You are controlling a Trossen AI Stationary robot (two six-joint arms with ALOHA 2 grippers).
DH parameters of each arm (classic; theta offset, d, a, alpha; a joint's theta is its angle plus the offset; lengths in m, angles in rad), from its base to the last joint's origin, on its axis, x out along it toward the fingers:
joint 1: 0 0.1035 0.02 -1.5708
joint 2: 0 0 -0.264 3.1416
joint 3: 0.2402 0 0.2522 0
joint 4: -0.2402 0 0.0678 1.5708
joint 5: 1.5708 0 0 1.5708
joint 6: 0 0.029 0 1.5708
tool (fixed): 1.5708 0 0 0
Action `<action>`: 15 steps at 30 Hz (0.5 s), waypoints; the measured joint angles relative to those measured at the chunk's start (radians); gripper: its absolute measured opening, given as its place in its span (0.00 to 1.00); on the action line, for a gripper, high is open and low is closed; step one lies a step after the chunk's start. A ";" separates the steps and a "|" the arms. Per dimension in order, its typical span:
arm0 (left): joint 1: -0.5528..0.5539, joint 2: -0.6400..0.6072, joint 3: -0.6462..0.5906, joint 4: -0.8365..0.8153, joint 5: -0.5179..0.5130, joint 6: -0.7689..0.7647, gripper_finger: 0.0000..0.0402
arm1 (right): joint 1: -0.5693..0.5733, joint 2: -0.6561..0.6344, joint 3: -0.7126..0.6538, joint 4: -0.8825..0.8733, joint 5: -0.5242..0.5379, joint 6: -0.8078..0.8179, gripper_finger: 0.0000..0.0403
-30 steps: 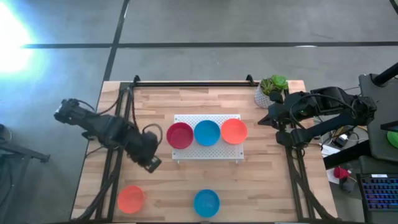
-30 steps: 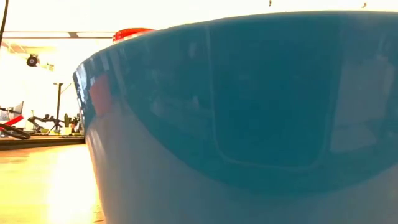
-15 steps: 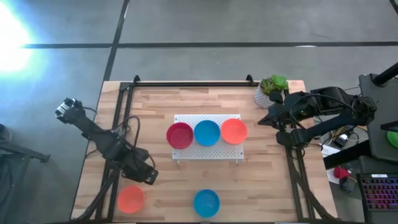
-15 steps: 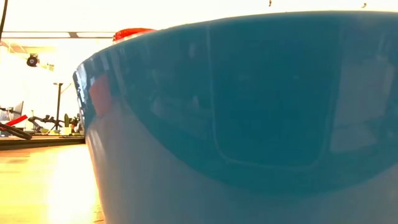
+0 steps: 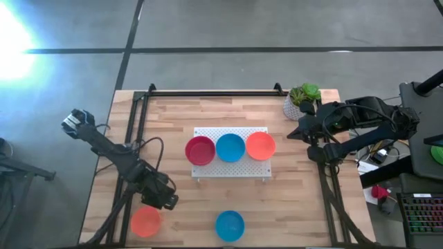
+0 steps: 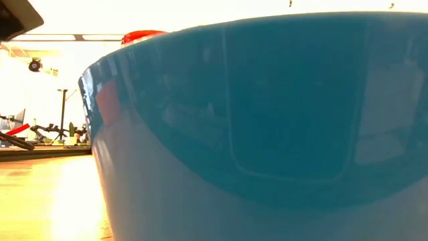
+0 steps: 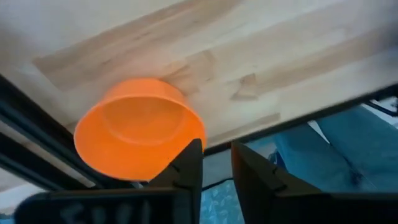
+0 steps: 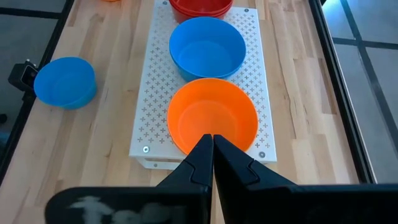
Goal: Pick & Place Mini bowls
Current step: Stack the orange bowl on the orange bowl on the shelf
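Left claw [image 5: 164, 199] — fingers narrowly apart — hangs angled down beside orange bowl [image 5: 145, 221].

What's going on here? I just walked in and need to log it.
The left gripper hangs above the orange bowl at the table's front left corner, fingers slightly apart, holding nothing. Red, blue and orange bowls sit on the white board; another blue bowl stands in front. The right gripper waits shut by the plant.

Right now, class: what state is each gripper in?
Left gripper: slightly open, empty, above the orange plastic mini bowl.
Right gripper: shut, holding nothing, waiting at the table's right edge.
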 joint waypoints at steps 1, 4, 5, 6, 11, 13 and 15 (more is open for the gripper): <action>0.000 0.000 -0.018 0.015 0.000 -0.002 0.20 | 0.000 0.000 0.000 0.000 0.000 0.000 0.02; -0.001 0.001 -0.062 0.049 0.000 -0.025 0.21 | 0.000 0.000 0.000 0.000 0.000 0.000 0.02; -0.001 0.001 -0.075 0.062 0.000 -0.036 0.21 | 0.000 0.000 0.000 0.000 0.000 0.000 0.02; -0.001 0.001 -0.088 0.083 0.000 -0.047 0.21 | 0.000 0.000 0.000 0.000 0.000 0.001 0.02; -0.011 0.001 -0.141 0.181 0.016 -0.100 0.21 | 0.000 0.000 0.000 0.000 0.000 0.003 0.02; -0.021 0.001 -0.160 0.213 0.016 -0.133 0.21 | 0.000 0.000 0.000 0.000 0.000 0.003 0.02; -0.036 0.001 -0.175 0.255 0.016 -0.149 0.21 | 0.000 0.000 0.000 0.000 0.000 0.003 0.02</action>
